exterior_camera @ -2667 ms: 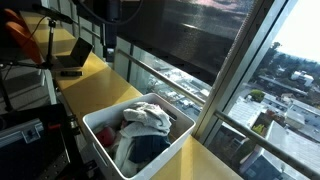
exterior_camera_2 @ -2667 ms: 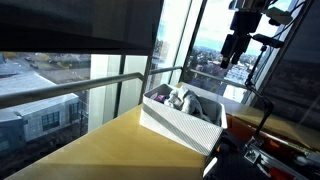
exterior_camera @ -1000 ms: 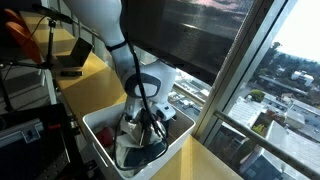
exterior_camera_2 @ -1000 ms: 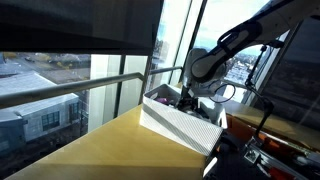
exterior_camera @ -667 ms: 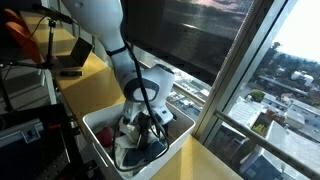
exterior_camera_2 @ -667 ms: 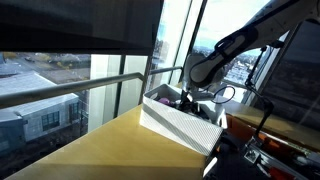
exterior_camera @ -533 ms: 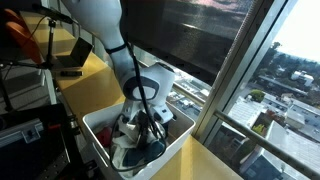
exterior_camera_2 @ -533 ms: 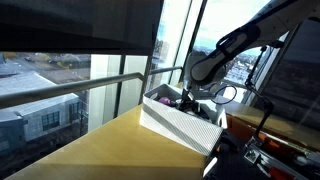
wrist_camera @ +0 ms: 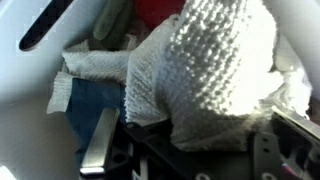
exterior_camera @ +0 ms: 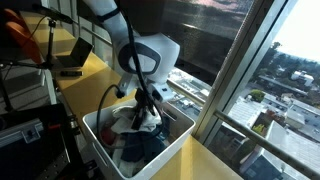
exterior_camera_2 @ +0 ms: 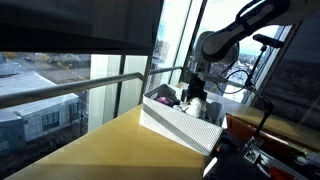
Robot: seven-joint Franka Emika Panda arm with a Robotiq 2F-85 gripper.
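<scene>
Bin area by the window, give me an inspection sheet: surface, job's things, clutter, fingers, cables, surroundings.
Surface: yellow counter along the window, carrying a white bin.
Job's things: white cloth, knitted, bunched and hanging over the bin; a blue cloth lies under it in the bin.
Clutter: red item in the bin, kind unclear; dark laptop at the counter's far end.
Grippers: gripper shut on the white cloth.
Cables: black cable loops down from the arm beside the bin.
Surroundings: window with a city far below.
</scene>
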